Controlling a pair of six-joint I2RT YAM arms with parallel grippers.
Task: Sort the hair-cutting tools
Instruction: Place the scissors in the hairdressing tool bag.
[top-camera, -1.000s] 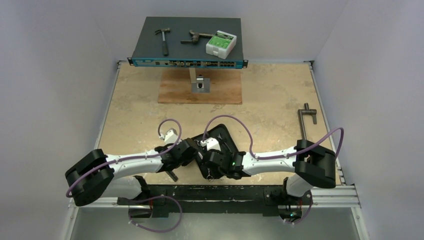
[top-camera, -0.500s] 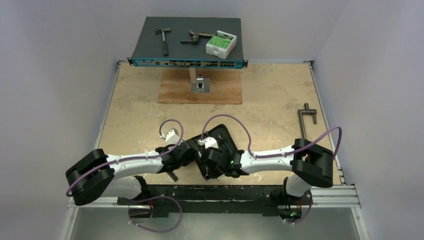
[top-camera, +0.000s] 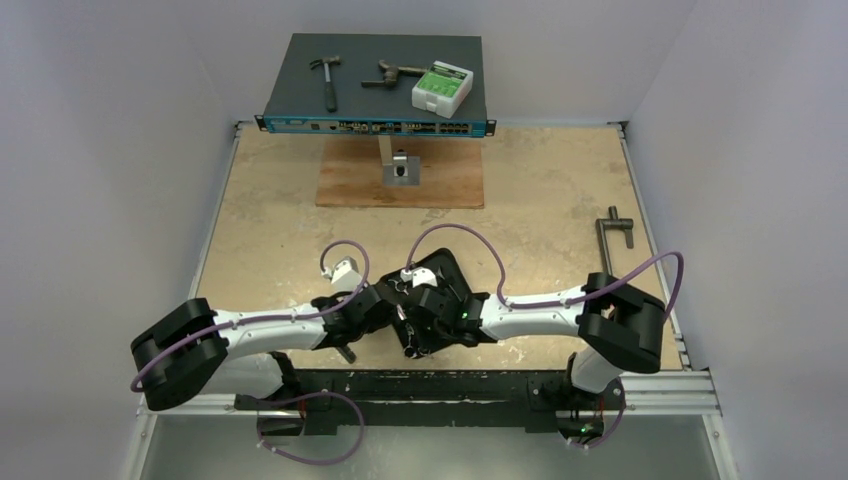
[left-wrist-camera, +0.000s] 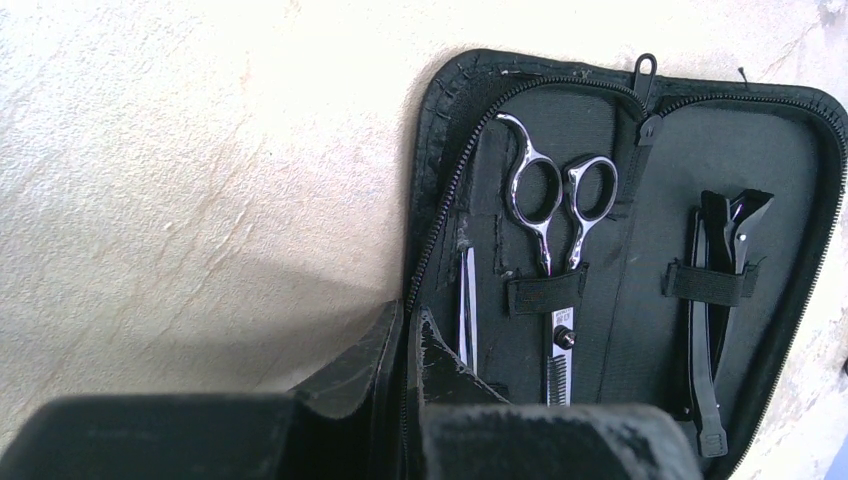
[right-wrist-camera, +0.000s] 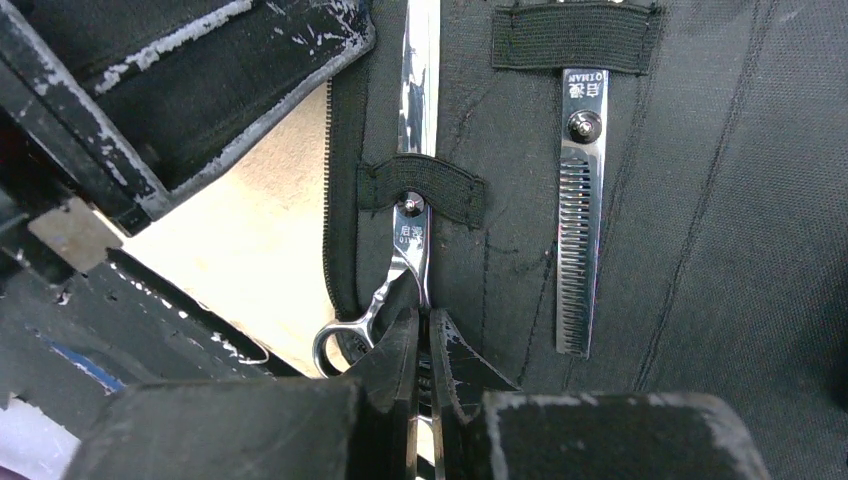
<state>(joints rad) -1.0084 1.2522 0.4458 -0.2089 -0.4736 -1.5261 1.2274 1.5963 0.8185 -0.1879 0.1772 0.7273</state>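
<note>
Plain scissors (right-wrist-camera: 412, 245) lie strapped in the open black case (left-wrist-camera: 640, 250), long axis vertical in the right wrist frame, with blades at the top and rings at lower left. My right gripper (right-wrist-camera: 420, 325) is clamped on the shank just below the pivot, so I reckon any slide runs along that axis. My left gripper (left-wrist-camera: 405, 322) pinches the case's zip edge. The steel is slim and shiny. Thinning scissors (right-wrist-camera: 578, 200) lie parallel, right of centre.

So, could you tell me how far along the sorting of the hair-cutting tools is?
Done: the thinning scissors and a black clip sit under straps in the open case. In hand: the right gripper is shut on the plain scissors' handle, blades through an elastic loop, while the left gripper pinches the case's edge. Left: probably seating that pair; the case lies unzipped.
</note>
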